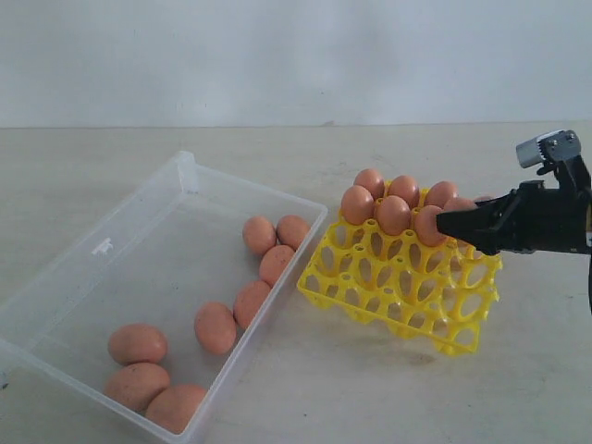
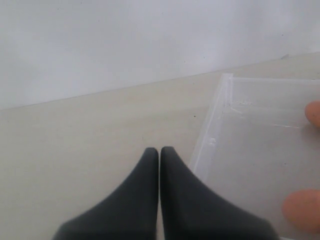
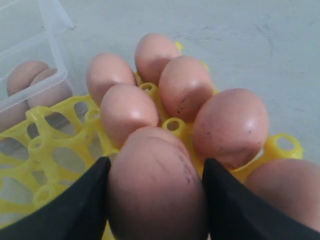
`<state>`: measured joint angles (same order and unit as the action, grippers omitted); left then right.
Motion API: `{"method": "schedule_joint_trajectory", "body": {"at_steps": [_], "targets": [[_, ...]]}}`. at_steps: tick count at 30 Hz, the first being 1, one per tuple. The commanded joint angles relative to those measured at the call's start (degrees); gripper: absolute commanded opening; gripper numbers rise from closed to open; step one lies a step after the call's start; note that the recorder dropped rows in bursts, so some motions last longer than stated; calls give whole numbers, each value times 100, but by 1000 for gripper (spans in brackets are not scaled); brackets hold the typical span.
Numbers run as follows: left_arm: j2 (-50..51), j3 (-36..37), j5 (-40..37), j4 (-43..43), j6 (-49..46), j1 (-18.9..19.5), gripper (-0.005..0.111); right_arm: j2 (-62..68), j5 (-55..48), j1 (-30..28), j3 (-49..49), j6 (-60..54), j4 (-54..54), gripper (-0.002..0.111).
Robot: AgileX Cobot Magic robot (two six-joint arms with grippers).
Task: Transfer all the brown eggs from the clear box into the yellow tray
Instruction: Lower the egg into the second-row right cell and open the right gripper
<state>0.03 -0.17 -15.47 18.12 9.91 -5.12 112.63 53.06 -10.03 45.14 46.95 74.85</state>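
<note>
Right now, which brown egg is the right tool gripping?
The brown egg clamped between the right tool's fingers at the yellow tray; every other egg sits untouched.

You are looking at a robot test setup, more lab than home. A plain pale surface (image 1: 370, 398) runs back to a plain white wall (image 1: 296, 55) on the far side. A black robot arm (image 1: 546, 217) carrying a small grey camera (image 1: 548, 148) stands at the right.
</note>
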Motion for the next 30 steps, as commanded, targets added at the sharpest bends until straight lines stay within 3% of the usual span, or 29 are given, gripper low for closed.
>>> {"method": "schedule_joint_trajectory", "body": {"at_steps": [1, 15, 23, 27, 30], "targets": [[-3, 17, 57, -20, 39, -22, 1, 3, -131, 58, 25, -42, 31, 0], [-3, 17, 57, -20, 39, -22, 1, -329, 51, 44, 25, -459, -60, 0], [-3, 17, 57, -20, 39, -22, 1, -414, -510, 44, 25, -507, -112, 1], [-3, 17, 57, -20, 39, -22, 1, -414, -570, 44, 25, -507, -131, 19], [-3, 17, 57, -20, 39, -22, 1, -414, -484, 44, 25, -494, -131, 40]]}}
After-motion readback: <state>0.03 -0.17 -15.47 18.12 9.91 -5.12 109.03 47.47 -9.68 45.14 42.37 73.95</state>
